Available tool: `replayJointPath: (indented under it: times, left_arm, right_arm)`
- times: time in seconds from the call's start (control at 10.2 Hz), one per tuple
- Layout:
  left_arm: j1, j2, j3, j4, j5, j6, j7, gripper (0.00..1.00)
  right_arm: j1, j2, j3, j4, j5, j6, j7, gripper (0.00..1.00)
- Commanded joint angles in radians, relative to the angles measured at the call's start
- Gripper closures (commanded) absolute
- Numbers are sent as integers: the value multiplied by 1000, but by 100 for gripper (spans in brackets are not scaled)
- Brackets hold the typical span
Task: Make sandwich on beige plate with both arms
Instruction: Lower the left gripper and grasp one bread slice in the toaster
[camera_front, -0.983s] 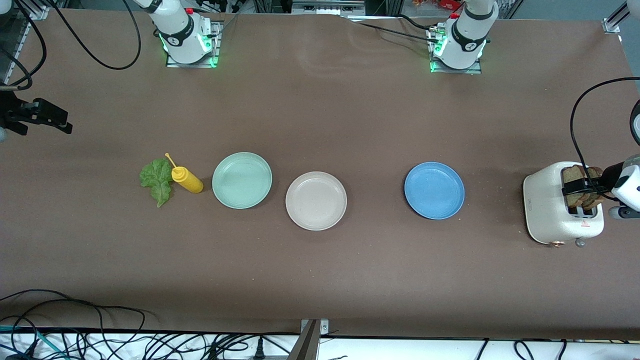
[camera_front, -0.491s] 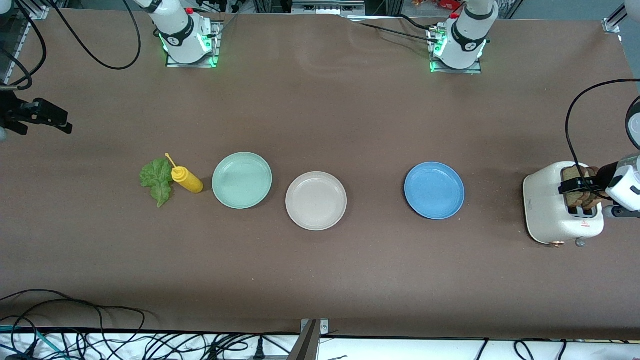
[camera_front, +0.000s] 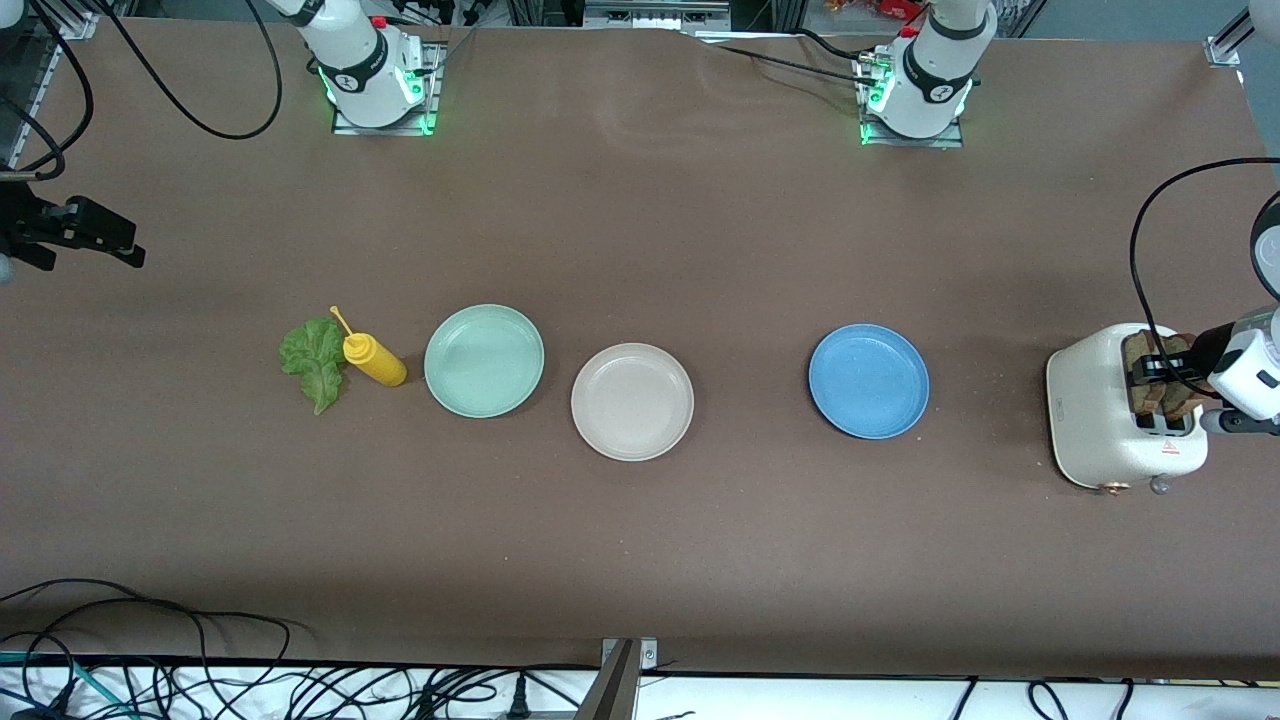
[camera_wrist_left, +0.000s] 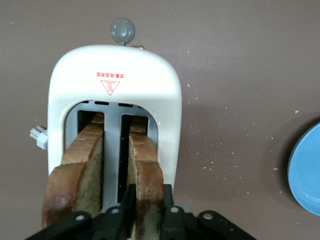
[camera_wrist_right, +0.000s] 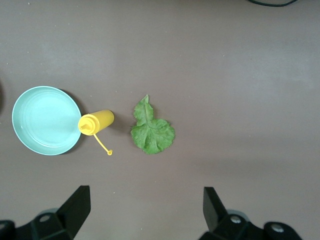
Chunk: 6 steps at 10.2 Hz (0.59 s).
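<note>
1 brown wholegrain bread slice (camera_wrist_left: 146, 170), upright in the white toaster (camera_wrist_left: 116, 85), is being pinched by the left gripper (camera_wrist_left: 145, 212), presumably for lifting out. The round matte beige plate (camera_front: 632, 401) lies bare mid-table. The right gripper (camera_wrist_right: 145, 207) waits wide open above the lettuce leaf (camera_wrist_right: 151, 131).

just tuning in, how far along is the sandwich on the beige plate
Nothing is assembled: the beige plate is bare. In hand: the left gripper is closing on one bread slice standing in the toaster. Left: lift both slices and the lettuce leaf, lying beside the mustard bottle. The right gripper hangs open above that leaf.
</note>
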Motion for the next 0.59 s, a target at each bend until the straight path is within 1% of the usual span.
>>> replayJointPath:
  times: [0.0, 0.1, 0.29, 0.39, 0.49]
  left_arm:
    - [10, -14, -8, -9, 51, -7, 48, 96]
    - [11, -14, -8, -6, 75, -7, 56, 100]
    - [10, -16, -11, 9, 117, -7, 58, 100]
    - [10, -17, -14, 38, 124, -21, 57, 100]
    - [5, -17, -15, 95, 125, -85, 59, 100]
  right_arm:
    - [2, -2, -2, 5, 5, -11, 6, 0]
    - [2, -2, -2, 5, 5, -11, 6, 0]
    - [3, -2, 0, 5, 5, -11, 6, 0]
    - [3, -2, 0, 5, 5, -11, 6, 0]
    - [3, -2, 0, 5, 5, -11, 6, 0]
